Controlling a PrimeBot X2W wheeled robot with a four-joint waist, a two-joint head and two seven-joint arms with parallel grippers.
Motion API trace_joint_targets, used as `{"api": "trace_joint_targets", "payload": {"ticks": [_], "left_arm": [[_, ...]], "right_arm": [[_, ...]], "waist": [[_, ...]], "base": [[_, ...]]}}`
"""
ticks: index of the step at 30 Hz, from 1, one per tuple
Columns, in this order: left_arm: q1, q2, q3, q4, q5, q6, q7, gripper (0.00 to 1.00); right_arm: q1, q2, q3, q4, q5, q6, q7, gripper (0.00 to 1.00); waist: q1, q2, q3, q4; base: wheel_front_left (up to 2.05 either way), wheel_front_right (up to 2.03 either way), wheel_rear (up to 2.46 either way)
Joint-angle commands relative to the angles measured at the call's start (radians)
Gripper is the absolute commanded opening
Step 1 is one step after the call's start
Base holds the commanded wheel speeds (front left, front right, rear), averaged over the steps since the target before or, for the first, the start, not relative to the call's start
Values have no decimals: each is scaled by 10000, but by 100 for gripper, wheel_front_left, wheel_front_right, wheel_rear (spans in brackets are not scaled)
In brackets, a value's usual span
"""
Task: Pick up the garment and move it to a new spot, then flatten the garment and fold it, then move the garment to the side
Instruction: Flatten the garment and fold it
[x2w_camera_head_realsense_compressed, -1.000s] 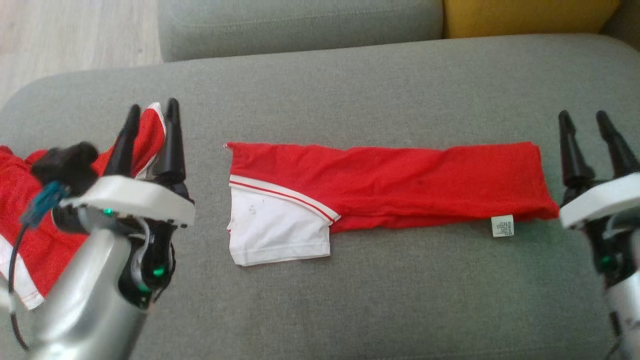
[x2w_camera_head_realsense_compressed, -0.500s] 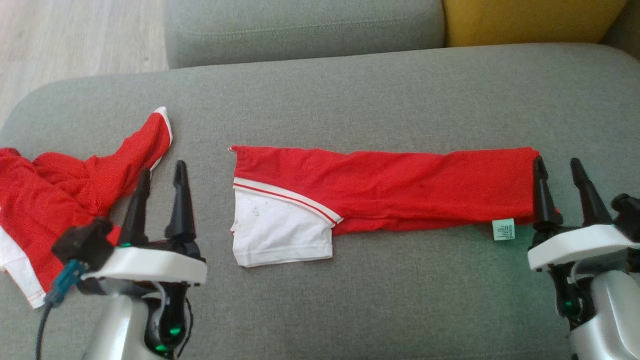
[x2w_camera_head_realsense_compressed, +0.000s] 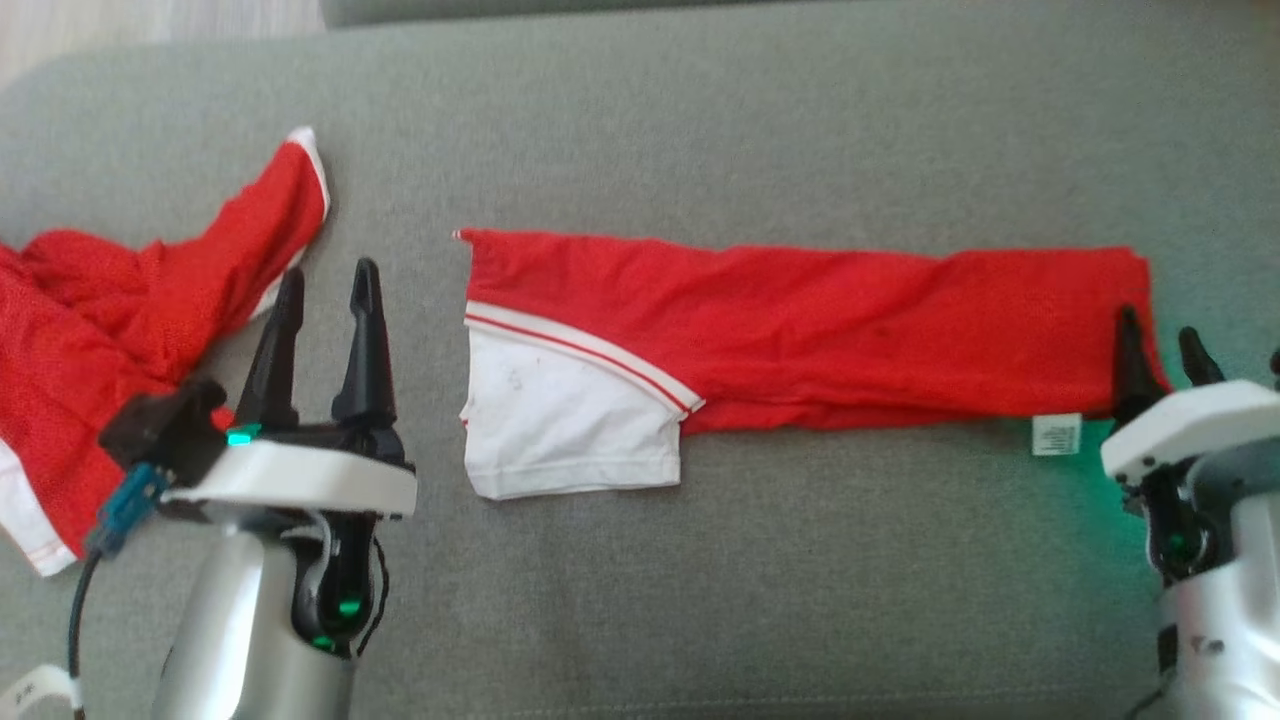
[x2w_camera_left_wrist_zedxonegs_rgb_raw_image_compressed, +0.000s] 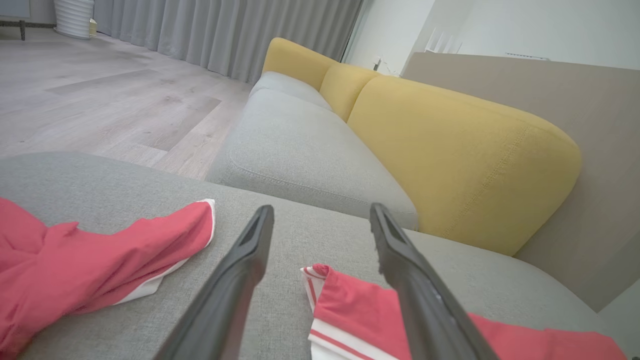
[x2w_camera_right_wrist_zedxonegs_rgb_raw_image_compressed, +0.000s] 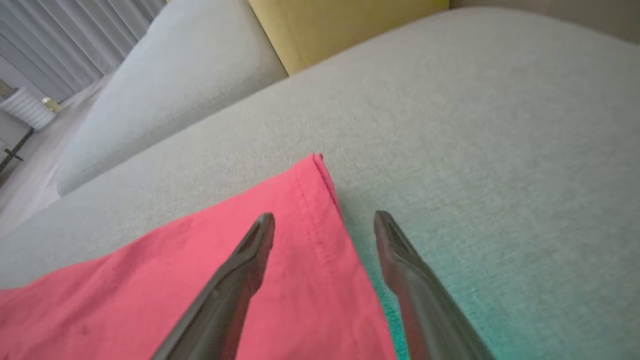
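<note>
Two empty, spread pincers (left pincer (x2w_camera_head_realsense_compressed: 329, 270), right pincer (x2w_camera_head_realsense_compressed: 1158, 322)) flank the garment (x2w_camera_head_realsense_compressed: 800, 330) on grey cushion (x2w_camera_head_realsense_compressed: 700, 120).

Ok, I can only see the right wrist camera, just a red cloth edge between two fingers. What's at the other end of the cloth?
Observer: The folded red garment stretches left and ends in a white sleeve.
Operator: Where's the other claw?
Observer: The left gripper is open, just left of that sleeve.
Operator: Any more clothes?
Observer: Yes, a second red garment lies crumpled at the left end of the grey cushion.
</note>
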Motion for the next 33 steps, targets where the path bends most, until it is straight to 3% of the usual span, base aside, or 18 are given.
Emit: {"api": "trace_joint_targets", "payload": {"ticks": [1, 16, 17, 18, 19, 26, 33], "left_arm": [[-531, 44, 331, -202, 42, -65, -120, 100], [-1205, 39, 444, -144, -97, -41, -120, 100], [-1214, 39, 456, -143, -103, -38, -120, 100], [-1214, 39, 456, -143, -103, -38, -120, 100], [-1227, 38, 499, -137, -106, -36, -120, 100], [-1201, 38, 662, -92, -75, -52, -120, 100], [-1076, 38, 626, -54, -112, -40, -120, 100]], "right_arm": [[-484, 17, 43, -73, -195, -9, 334, 100], [-1248, 303, -466, 416, -660, -9, 2586, 100], [-1210, 317, -456, 365, -636, -9, 2670, 52], [-1210, 317, -456, 365, -636, -9, 2670, 52], [-1108, 326, -361, 239, -599, -9, 2828, 0], [-867, -10, -643, -80, -921, -9, 2612, 0], [-947, -820, -1530, -278, -2609, -9, 1560, 0]], "waist": [[-1, 0, 432, 147], [-1, 0, 1118, 277], [-1, 0, 1115, 272], [-1, 0, 1115, 272], [-1, 0, 1102, 257], [-1, 0, 931, 179], [-1, 0, 564, 102]], "base": [[0, 0, 0], [0, 0, 0], [0, 0, 0], [0, 0, 0], [0, 0, 0], [0, 0, 0], [0, 0, 0]]}}
